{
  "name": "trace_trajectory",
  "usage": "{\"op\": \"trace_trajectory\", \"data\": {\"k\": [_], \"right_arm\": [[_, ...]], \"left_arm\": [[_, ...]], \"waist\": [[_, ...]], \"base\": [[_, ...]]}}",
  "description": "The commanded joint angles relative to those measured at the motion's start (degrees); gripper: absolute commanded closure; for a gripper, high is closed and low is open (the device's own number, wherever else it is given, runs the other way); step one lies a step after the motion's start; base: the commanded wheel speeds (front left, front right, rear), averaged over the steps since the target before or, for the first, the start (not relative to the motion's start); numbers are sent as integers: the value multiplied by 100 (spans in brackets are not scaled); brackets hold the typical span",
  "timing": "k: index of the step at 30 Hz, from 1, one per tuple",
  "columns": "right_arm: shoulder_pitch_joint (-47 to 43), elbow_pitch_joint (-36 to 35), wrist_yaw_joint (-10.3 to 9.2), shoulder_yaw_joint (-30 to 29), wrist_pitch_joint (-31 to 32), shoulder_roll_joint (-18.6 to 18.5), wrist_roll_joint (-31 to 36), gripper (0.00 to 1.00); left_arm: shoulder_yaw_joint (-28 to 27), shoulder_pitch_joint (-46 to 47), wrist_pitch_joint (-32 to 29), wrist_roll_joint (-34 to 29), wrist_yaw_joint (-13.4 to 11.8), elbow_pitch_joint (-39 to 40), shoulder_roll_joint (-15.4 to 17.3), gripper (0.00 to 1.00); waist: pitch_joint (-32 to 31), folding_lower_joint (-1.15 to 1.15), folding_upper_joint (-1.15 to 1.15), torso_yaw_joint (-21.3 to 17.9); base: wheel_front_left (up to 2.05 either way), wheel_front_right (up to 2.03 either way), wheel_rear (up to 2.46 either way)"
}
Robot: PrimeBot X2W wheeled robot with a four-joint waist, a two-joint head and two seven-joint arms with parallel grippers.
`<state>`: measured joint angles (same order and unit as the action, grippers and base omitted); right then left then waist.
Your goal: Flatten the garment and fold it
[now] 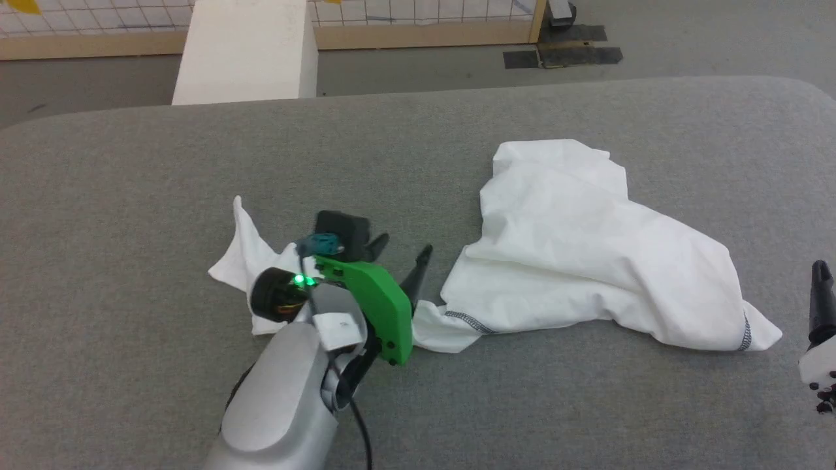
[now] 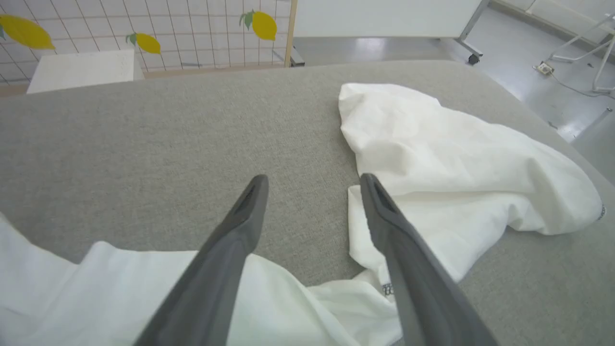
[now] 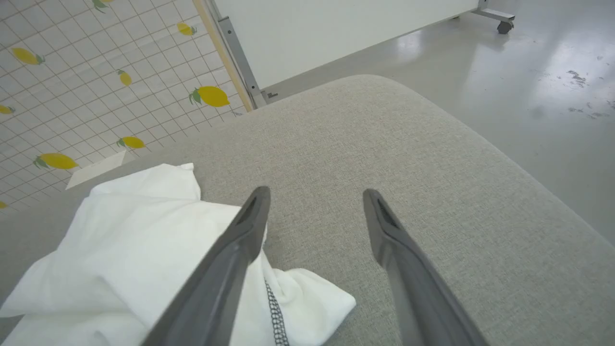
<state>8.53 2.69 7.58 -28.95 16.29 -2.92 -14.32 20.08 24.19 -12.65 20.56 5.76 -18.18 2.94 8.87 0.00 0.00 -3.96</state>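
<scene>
There, a white box [image 1: 245,49] stands beyond the crumpled garment [image 1: 588,261].

The left forearm [image 1: 287,385] is silver-grey, with a black cable [image 1: 360,424], white label [image 1: 339,326], bright green wrist plate [image 1: 382,307] and green-lit black joint [image 1: 277,295]. The left claw [image 1: 403,245] and right claw [image 3: 315,193] have long, tapered dark-grey fingers.

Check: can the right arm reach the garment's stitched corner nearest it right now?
Probably yes. The right gripper is open and empty beside the garment. The stitched corner lies on the grey pad by its fingers, with nothing in between.
</scene>
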Motion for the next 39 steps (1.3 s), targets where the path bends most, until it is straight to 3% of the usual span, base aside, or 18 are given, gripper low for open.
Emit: {"op": "trace_trajectory", "data": {"k": [1,5,12,16,17,18,22,28,33,39], "right_arm": [[36,56,-9,42,-74,3,-34,0],[74,201,-9,166,-181,3,-100,0],[192,463,-9,294,-372,3,-137,0],[229,604,-9,347,-477,3,-187,0],[230,631,-9,357,-500,3,-193,0],[234,656,-9,365,-520,4,-197,0],[243,761,-9,402,-584,4,-197,0],[230,807,-9,471,-599,4,-162,0],[193,775,-9,537,-552,4,-135,0],[174,721,-9,670,-506,4,-123,0]], "left_arm": [[175,202,-340,54,-3,-161,-5,0],[554,640,-973,61,-22,-646,-5,0],[1001,990,-1315,418,-16,-1145,-5,0],[1082,1023,-1609,484,-135,-1473,-6,0],[1090,1038,-1631,481,-165,-1523,-6,47],[1088,1047,-1618,499,-166,-1541,-6,100],[965,1072,-1267,806,-141,-1431,-6,100],[248,1345,-428,1242,-482,-1227,69,100],[-563,1480,57,1402,-950,-1265,621,100],[-1284,1332,115,1487,-1555,-1509,1396,100]], "waist": [[157,0,0,-196],[330,0,0,-392],[585,0,0,-644],[634,0,0,-707],[642,0,0,-712],[646,0,0,-713],[623,0,0,-652],[490,0,0,-445],[361,0,0,-260],[324,0,0,-145]], "base": [[0,0,0],[0,0,0],[0,0,0],[0,0,0],[0,0,0],[0,0,0],[0,0,0],[0,0,0],[0,0,0],[0,0,0]]}}
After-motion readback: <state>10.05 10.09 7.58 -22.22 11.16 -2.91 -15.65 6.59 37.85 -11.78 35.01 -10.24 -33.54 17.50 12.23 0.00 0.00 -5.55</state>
